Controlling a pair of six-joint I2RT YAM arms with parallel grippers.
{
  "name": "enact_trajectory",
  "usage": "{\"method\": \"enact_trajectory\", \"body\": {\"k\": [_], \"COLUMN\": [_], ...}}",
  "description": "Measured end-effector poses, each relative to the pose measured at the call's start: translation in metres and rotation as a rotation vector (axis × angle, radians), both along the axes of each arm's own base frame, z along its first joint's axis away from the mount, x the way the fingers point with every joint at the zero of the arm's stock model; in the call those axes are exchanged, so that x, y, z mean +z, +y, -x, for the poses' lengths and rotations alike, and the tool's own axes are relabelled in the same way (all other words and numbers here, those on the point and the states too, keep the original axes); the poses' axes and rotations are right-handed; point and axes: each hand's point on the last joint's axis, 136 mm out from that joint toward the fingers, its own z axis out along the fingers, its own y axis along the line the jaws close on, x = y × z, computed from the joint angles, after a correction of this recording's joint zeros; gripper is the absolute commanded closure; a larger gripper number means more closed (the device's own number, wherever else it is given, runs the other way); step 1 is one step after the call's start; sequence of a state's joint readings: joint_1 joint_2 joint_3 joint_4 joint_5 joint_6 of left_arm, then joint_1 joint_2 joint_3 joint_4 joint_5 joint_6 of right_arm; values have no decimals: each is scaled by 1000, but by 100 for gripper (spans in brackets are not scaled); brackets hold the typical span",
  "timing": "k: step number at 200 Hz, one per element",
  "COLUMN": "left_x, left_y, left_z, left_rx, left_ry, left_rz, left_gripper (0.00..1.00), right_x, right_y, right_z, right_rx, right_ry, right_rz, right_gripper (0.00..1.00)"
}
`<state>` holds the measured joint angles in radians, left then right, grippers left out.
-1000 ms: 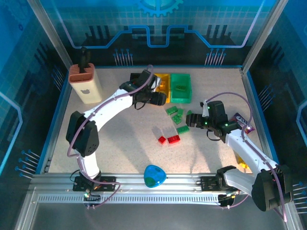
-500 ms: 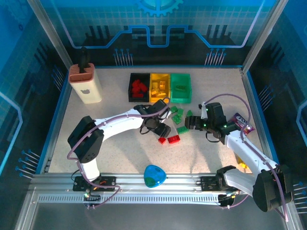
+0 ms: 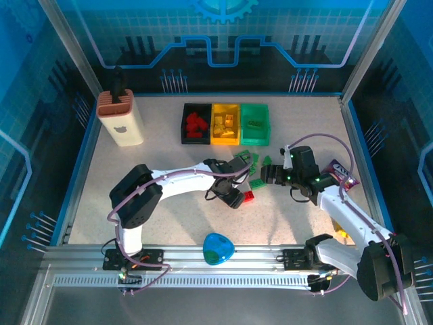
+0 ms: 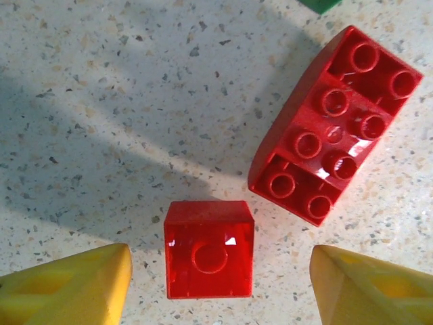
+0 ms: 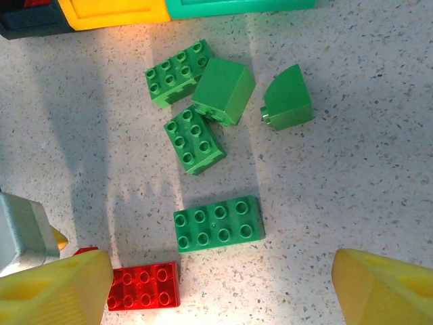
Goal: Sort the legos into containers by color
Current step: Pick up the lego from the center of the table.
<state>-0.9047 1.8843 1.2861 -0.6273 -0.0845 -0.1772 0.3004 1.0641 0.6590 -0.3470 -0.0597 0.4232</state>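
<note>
Fingers of the left gripper (image 3: 234,198) sit low over the table (image 3: 162,156) in the overhead view, just beside a large red brick (image 3: 249,196). The right gripper (image 3: 268,173) is near loose green bricks (image 3: 247,160). A black bin (image 3: 183,125), yellow bin (image 3: 225,141) and green bin (image 3: 268,125) stand in a row behind.

Left wrist view: the yellow fingers (image 4: 71,288) are spread wide and empty, with a small red brick (image 4: 210,249) between them.

Right wrist view: the fingers (image 5: 54,288) are wide apart, holding nothing, above the green bricks.
</note>
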Motion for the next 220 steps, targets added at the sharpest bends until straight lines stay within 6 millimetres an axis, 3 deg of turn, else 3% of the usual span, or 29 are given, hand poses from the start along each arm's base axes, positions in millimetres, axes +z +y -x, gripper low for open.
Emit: {"method": "enact_trajectory", "body": {"k": [60, 117, 161, 191, 220], "left_x": [-12, -24, -22, -17, 8], "left_y": [2, 4, 3, 17, 48], "left_z": [3, 0, -6, -23, -54], "left_rx": [-7, -1, 11, 68, 202], "left_ry": [-2, -5, -15, -23, -53], "left_rz": [-47, -79, -70, -47, 30], "left_gripper": [36, 69, 74, 75, 75], "right_x": [-7, -8, -8, -8, -8], "right_y": [-1, -1, -2, -2, -2], "right_z": [3, 4, 4, 4, 4], "right_rx": [-2, -4, -7, -7, -7], "right_ry": [13, 15, 11, 10, 10], "right_rz": [5, 4, 6, 6, 6], "right_gripper": [15, 15, 15, 15, 15]}}
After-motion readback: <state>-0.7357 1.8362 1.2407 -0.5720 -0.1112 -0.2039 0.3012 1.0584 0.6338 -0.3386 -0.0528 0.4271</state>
